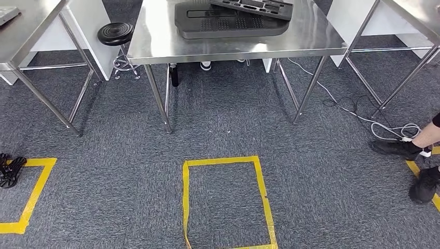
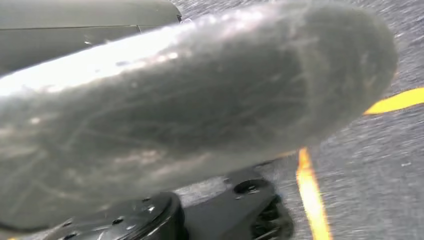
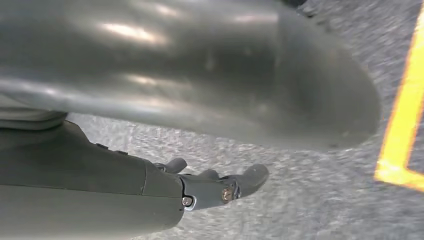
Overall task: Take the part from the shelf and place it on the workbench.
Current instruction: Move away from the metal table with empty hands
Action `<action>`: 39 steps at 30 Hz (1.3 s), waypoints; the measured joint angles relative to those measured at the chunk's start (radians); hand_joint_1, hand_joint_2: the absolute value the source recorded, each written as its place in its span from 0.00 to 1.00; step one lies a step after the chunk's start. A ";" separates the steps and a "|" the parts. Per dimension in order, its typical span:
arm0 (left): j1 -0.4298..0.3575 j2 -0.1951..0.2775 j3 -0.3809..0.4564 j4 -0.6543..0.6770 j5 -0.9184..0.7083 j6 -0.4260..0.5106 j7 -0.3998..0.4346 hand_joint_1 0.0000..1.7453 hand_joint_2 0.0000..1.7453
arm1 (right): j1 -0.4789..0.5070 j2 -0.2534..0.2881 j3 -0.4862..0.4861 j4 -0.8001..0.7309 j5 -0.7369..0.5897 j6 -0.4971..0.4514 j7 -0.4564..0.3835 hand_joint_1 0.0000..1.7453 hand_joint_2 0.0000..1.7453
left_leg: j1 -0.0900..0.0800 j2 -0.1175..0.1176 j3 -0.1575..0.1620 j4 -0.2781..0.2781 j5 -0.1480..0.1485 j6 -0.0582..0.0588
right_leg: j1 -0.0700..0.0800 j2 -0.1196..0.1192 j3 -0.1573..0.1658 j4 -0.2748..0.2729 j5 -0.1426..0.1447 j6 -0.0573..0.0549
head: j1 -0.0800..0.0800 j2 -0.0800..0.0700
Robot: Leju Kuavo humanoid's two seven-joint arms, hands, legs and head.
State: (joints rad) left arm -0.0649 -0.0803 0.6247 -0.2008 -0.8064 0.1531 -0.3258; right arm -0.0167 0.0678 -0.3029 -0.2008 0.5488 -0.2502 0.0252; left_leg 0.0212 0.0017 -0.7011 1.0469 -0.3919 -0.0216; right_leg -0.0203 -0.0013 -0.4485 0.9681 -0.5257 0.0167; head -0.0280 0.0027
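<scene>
Two dark parts (image 1: pixel 233 18) lie stacked on the steel workbench (image 1: pixel 155 41), well ahead of our hanging right hand (image 3: pixel 220 187), whose fingers look loosely apart, holding nothing. Our left hand (image 2: pixel 240 205) is open and empty too.

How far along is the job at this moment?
Two dark parts already lie stacked on the steel workbench ahead. Nothing is in hand: the right hand hangs over the carpet holding nothing; the left hand is open and empty too. No shelf is visible, so any further fetch remains.
</scene>
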 joint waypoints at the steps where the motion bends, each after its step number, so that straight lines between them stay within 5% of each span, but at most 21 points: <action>1: 0.002 0.000 0.000 0.000 0.000 0.000 0.000 0.00 0.00 | 0.000 0.000 0.001 0.001 0.000 0.000 0.001 0.00 0.00 | 0.001 0.000 -0.011 0.049 -0.059 -0.002 | -0.001 -0.002 -0.013 0.000 0.012 -0.009 | 0.000 0.000; 3: 0.004 0.000 0.001 0.000 0.000 0.000 0.000 0.00 0.00 | 0.001 0.000 0.003 0.001 0.000 0.000 0.002 0.00 0.00 | 0.001 -0.002 -0.031 0.184 -0.158 -0.006 | 0.005 -0.004 -0.039 0.002 0.036 -0.019 | 0.000 0.000; 5: 0.004 -0.001 0.001 0.000 0.001 0.000 0.000 0.00 0.00 | 0.002 0.000 0.004 0.001 0.001 0.000 0.002 0.00 0.00 | 0.001 -0.002 -0.020 0.268 -0.160 -0.008 | 0.010 -0.004 -0.068 0.009 0.057 -0.018 | 0.000 0.000; 6: 0.004 -0.001 0.001 0.000 0.001 0.000 0.000 0.00 0.00 | 0.002 0.000 0.004 0.001 0.001 0.000 0.003 0.00 0.00 | 0.002 -0.002 0.008 0.262 -0.135 -0.008 | 0.010 -0.004 -0.083 0.015 0.065 -0.016 | 0.000 0.000; 8: 0.001 -0.001 0.001 0.000 0.001 0.000 -0.001 0.00 0.00 | 0.003 0.000 0.005 0.001 0.002 0.000 0.004 0.00 0.00 | 0.003 -0.004 0.103 0.161 -0.104 -0.008 | 0.010 -0.003 -0.115 0.034 0.077 -0.008 | -0.001 0.000; 11: -0.004 -0.001 0.002 0.000 0.001 0.001 -0.002 0.00 0.00 | 0.001 0.000 0.006 0.001 0.004 0.001 0.006 0.00 0.00 | -0.004 -0.011 0.197 0.008 -0.139 -0.003 | 0.013 -0.004 -0.149 0.059 0.093 0.013 | 0.001 0.000; 14: -0.005 -0.002 0.004 0.001 0.002 0.001 -0.002 0.00 0.00 | 0.000 -0.001 0.006 0.003 0.005 0.004 0.009 0.00 0.00 | -0.007 -0.008 0.178 -0.011 -0.127 0.025 | 0.010 -0.003 -0.173 0.072 0.097 0.031 | 0.000 0.000; 16: -0.004 -0.003 0.009 0.001 0.002 0.002 -0.002 0.00 0.00 | 0.003 -0.002 0.006 0.005 0.005 0.005 0.010 0.00 0.00 | -0.004 -0.003 0.151 -0.016 -0.102 0.048 | 0.008 -0.001 -0.201 0.133 0.034 0.025 | 0.003 0.000; 18: -0.004 -0.002 0.012 0.001 0.003 0.002 -0.003 0.00 0.00 | 0.004 -0.001 0.006 0.006 0.005 0.005 0.011 0.00 0.00 | -0.006 -0.001 0.119 -0.016 -0.076 0.056 | 0.007 0.000 -0.229 0.244 -0.047 0.017 | 0.007 0.000; 19: -0.004 -0.002 0.012 0.001 0.003 0.002 -0.003 0.00 0.00 | 0.004 -0.001 0.006 0.006 0.006 0.005 0.011 0.00 0.00 | -0.007 0.000 0.101 -0.016 -0.062 0.055 | 0.006 0.000 -0.232 0.292 -0.064 0.020 | 0.007 0.000; 21: -0.004 -0.003 0.012 0.001 0.003 0.001 -0.003 0.00 0.00 | 0.003 -0.002 0.006 0.006 0.006 0.005 0.011 0.00 0.00 | -0.007 0.003 0.064 -0.015 -0.033 0.053 | 0.006 0.000 -0.202 0.314 -0.039 0.041 | 0.007 0.000; 23: -0.004 -0.004 0.012 0.001 0.003 0.000 -0.003 0.00 0.00 | 0.001 -0.003 0.006 0.006 0.006 0.005 0.012 0.00 0.00 | -0.007 0.004 0.031 -0.014 -0.003 0.046 | 0.006 0.000 -0.105 0.208 -0.002 0.054 | 0.008 0.000; 25: -0.004 -0.005 0.012 0.000 0.003 0.001 -0.003 0.00 0.00 | -0.003 -0.004 0.006 0.006 0.007 0.005 0.012 0.00 0.00 | -0.009 0.004 0.016 -0.016 0.024 0.034 | 0.012 0.002 -0.004 0.061 -0.018 0.041 | 0.007 0.000; 26: -0.005 -0.005 0.012 0.000 0.003 0.001 -0.003 0.00 0.00 | -0.004 -0.003 0.006 0.006 0.007 0.005 0.012 0.00 0.00 | -0.009 0.004 0.016 -0.020 0.035 0.028 | 0.016 0.003 0.020 0.018 -0.032 0.031 | 0.007 0.000; 29: -0.002 -0.005 0.013 0.001 0.003 0.001 -0.004 0.00 0.00 | -0.003 -0.003 0.006 0.008 0.007 0.005 0.012 0.00 0.00 | -0.006 0.005 0.016 -0.032 0.053 0.010 | 0.016 0.002 0.004 0.007 -0.012 0.006 | 0.005 0.000; 31: 0.002 -0.004 0.015 0.001 0.003 0.001 -0.004 0.00 0.00 | -0.003 -0.002 0.006 0.009 0.008 0.006 0.013 0.00 0.00 | -0.003 0.004 -0.003 0.018 -0.023 0.003 | 0.010 -0.001 -0.022 0.005 0.016 -0.012 | 0.003 0.000; 33: 0.003 -0.004 0.016 0.001 0.003 0.001 -0.004 0.00 0.00 | -0.001 -0.002 0.006 0.010 0.010 0.007 0.014 0.00 0.00 | -0.001 0.001 -0.029 0.146 -0.137 -0.001 | 0.011 -0.003 -0.052 0.007 0.042 -0.021 | 0.002 0.000; 35: 0.003 -0.005 0.017 0.001 0.003 0.001 -0.004 0.00 0.00 | -0.001 -0.001 0.006 0.010 0.012 0.008 0.014 0.00 0.00 | -0.001 -0.001 -0.029 0.256 -0.169 -0.004 | 0.015 -0.003 -0.082 0.012 0.066 -0.022 | 0.002 0.000; 37: 0.003 -0.005 0.017 0.001 0.003 0.001 -0.004 0.00 0.00 | 0.000 -0.001 0.006 0.010 0.013 0.008 0.014 0.00 0.00 | -0.001 -0.001 0.030 0.240 -0.128 -0.002 | 0.016 -0.003 -0.113 0.021 0.087 -0.017 | 0.002 0.000; 39: 0.001 -0.004 0.017 0.000 0.003 0.001 -0.004 0.00 0.00 | 0.000 -0.001 0.006 0.010 0.015 0.009 0.014 0.00 0.00 | -0.001 -0.003 0.144 0.106 -0.115 0.001 | 0.017 -0.003 -0.140 0.035 0.101 -0.007 | 0.001 0.000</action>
State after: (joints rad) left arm -0.0634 -0.0848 0.6416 -0.2005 -0.8034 0.1542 -0.3303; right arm -0.0168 0.0671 -0.2965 -0.1912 0.5633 -0.2412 0.0393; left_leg 0.0200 -0.0009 -0.5567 1.1526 -0.5067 -0.0202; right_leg -0.0036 -0.0040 -0.5881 1.0031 -0.4252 0.0097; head -0.0266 0.0027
